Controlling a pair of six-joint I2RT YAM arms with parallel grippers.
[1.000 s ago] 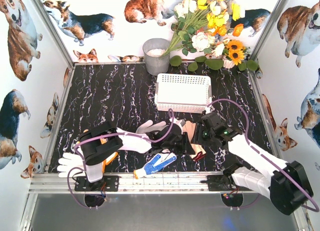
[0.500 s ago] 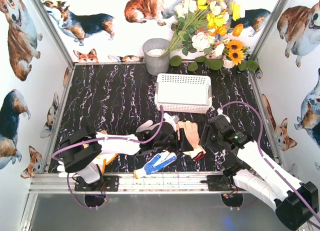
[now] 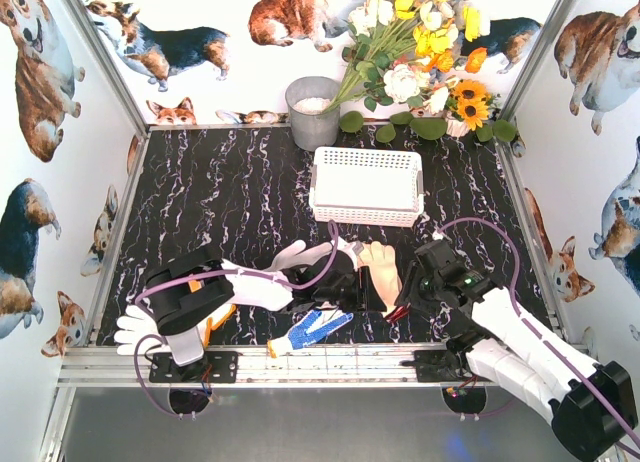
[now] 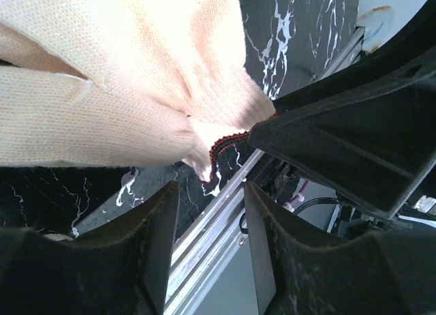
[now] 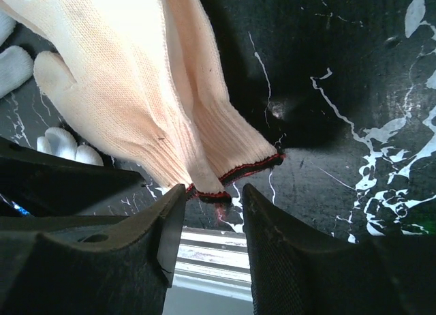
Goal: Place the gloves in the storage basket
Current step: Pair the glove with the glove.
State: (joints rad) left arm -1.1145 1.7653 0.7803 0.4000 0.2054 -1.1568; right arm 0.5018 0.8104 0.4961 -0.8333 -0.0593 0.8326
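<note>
A pale yellow glove with a dark cuff (image 3: pixel 381 270) lies flat on the black marbled table in front of the white slotted storage basket (image 3: pixel 365 185). My left gripper (image 3: pixel 350 288) is open and empty just left of the glove's cuff (image 4: pixel 219 146). My right gripper (image 3: pixel 404 300) is open, with the cuff edge (image 5: pixel 238 172) at its fingertips but not gripped. A white glove (image 3: pixel 300 252) lies partly under my left arm. A white blue-dotted glove (image 3: pixel 310 328) lies near the front rail. Another white glove (image 3: pixel 135 327) and an orange-yellow one (image 3: pixel 216 317) lie at the front left.
A grey metal bucket (image 3: pixel 313 111) and a bunch of flowers (image 3: pixel 420 52) stand at the back wall. The metal front rail (image 3: pixel 330 362) runs close in front of both grippers. The two grippers are very close together, with the right gripper's body showing in the left wrist view (image 4: pixel 340 144).
My right gripper has moved nearer, to the cuff end of the pale yellow glove. My left arm's elbow swung out to the left and back, with its gripper staying beside the glove.
</note>
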